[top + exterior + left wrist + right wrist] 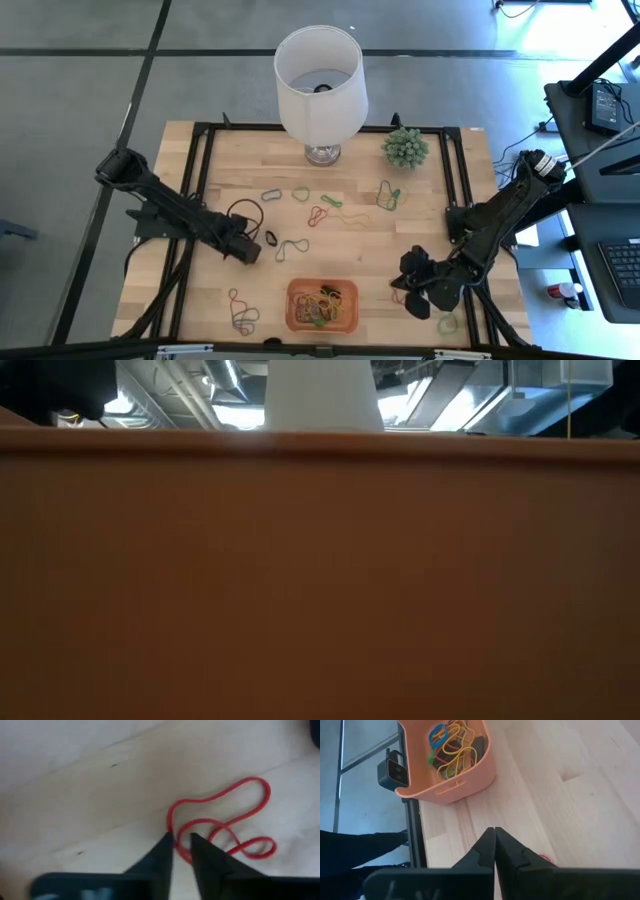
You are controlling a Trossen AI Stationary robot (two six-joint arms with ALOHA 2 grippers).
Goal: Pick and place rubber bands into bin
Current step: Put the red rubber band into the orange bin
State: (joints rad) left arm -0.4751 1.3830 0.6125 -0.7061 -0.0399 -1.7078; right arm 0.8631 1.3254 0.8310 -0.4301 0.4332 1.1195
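A twisted red rubber band (235, 820) lies on the wooden table, and my left gripper (181, 842) stands over its end, fingers pointing down and closing on one strand. In the high view my left gripper (250, 250) is at the table's left middle and hides that band. The orange bin (296, 318) sits at the near edge with several coloured rubber bands (325, 305) inside. My right gripper (412, 290) hangs shut to the right of the bin (465, 785), holding nothing. My left gripper has one strand of the red band's loop (171, 820) between its two fingertips, at the end of the band nearest the fingers. The fingers come from above, pointing down. The band lies slack and twisted on the table.
Loose rubber bands lie across the table (300, 193) (388, 195) (243, 315) (292, 247), one green (447, 323) near the right arm. A white lamp (320, 85) and a small green plant (405, 147) stand at the far edge. A black cable loop (245, 212) lies by the left arm.
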